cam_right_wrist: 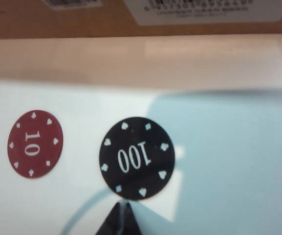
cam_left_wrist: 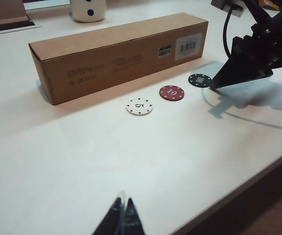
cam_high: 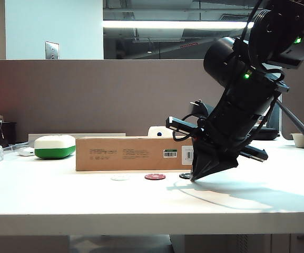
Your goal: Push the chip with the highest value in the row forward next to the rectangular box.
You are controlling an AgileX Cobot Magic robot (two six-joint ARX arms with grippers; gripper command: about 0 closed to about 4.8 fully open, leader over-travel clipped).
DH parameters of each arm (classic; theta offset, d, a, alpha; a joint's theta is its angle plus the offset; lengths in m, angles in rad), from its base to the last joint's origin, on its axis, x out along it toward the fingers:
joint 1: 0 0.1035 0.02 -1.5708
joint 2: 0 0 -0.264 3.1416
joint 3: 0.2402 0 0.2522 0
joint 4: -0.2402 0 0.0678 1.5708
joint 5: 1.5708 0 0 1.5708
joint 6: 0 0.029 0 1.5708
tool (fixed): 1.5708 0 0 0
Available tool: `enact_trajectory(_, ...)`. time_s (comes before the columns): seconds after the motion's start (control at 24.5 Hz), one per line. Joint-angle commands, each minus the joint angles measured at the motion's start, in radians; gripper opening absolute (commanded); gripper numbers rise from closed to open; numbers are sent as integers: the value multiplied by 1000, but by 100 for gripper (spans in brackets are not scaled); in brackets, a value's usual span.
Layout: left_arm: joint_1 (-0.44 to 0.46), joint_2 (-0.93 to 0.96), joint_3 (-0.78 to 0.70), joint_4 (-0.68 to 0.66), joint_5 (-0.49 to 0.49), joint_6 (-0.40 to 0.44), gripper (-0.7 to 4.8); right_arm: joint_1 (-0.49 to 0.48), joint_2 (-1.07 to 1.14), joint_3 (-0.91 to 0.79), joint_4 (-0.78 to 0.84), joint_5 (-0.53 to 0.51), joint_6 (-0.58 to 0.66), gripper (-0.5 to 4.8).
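Nearest the exterior camera, bare desk (cam_high: 141,203), then right gripper (cam_high: 193,178), fingers pressed together, tip at near edge of black chip (cam_right_wrist: 137,157) marked 100; contact likely, can't confirm. Left gripper (cam_left_wrist: 122,218) well back over the desk, fingers pressed together, idle. Beside the tip: red chip (cam_right_wrist: 34,143), white chip (cam_left_wrist: 140,105) further along the row. Beyond: rectangular box (cam_left_wrist: 111,56), gap remaining. Risk: off-centre push, so chip spins aside or tip rides over it; may nudge red chip.
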Motion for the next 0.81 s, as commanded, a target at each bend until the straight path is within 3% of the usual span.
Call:
enact_trajectory(0.04, 1, 0, 4, 6, 2, 0, -5, 0, 19, -4, 12, 12, 11, -5)
enact_trajectory(0.81, 1, 0, 4, 6, 2, 0, -5, 0, 93, 2, 69, 57, 40, -5)
